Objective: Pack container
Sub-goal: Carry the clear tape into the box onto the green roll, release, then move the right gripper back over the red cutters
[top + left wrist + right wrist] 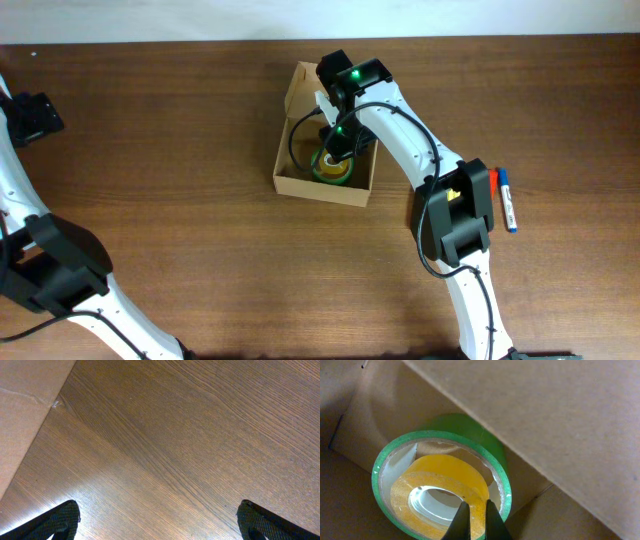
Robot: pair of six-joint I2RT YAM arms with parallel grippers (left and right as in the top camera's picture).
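Right pincer (474,510), clenched on the yellow tape roll's (435,467) wall, sits inside the container (300,187); the released left pincer (157,516) hangs well away from it.

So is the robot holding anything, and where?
The right tool pinches the yellow tape roll by its wall, inside the container. The left tool is open, holding nothing.

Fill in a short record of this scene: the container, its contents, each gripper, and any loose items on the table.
container: open cardboard box on the table
contents: yellow tape roll nested inside green tape roll
right gripper: inside the box, shut on the yellow roll's wall
left gripper: open, above the table, holding nothing
loose items: blue marker and red marker, right of the box
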